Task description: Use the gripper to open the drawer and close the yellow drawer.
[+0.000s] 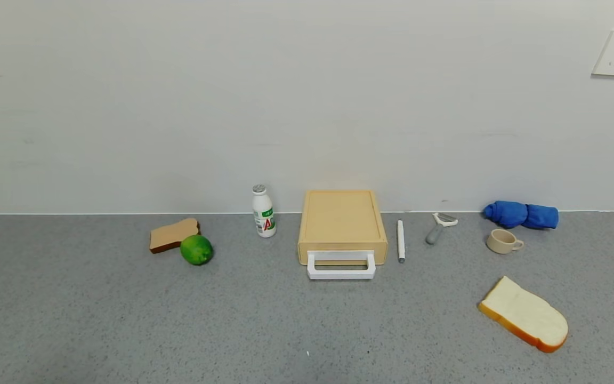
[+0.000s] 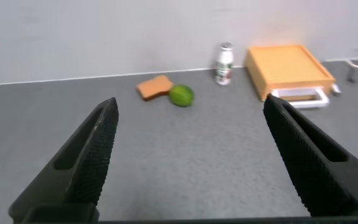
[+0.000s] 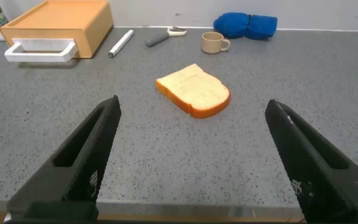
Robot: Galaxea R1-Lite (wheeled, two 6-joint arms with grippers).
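The pale yellow-tan drawer box (image 1: 342, 221) stands against the wall at the middle of the grey counter, with its drawer pushed in and its white loop handle (image 1: 341, 265) facing me. It also shows in the left wrist view (image 2: 288, 67) and in the right wrist view (image 3: 58, 25). Neither arm shows in the head view. My left gripper (image 2: 188, 127) is open and empty, high over bare counter, well short of the drawer. My right gripper (image 3: 191, 127) is open and empty near the counter's front edge, with a bread slice (image 3: 193, 91) beyond it.
Left of the drawer: a white bottle (image 1: 263, 211), a lime (image 1: 196, 249), a brown toast slice (image 1: 174, 234). Right of it: a white pen (image 1: 401, 241), a peeler (image 1: 438, 227), a beige cup (image 1: 503, 241), a blue cloth (image 1: 522, 214), the bread slice (image 1: 524, 314).
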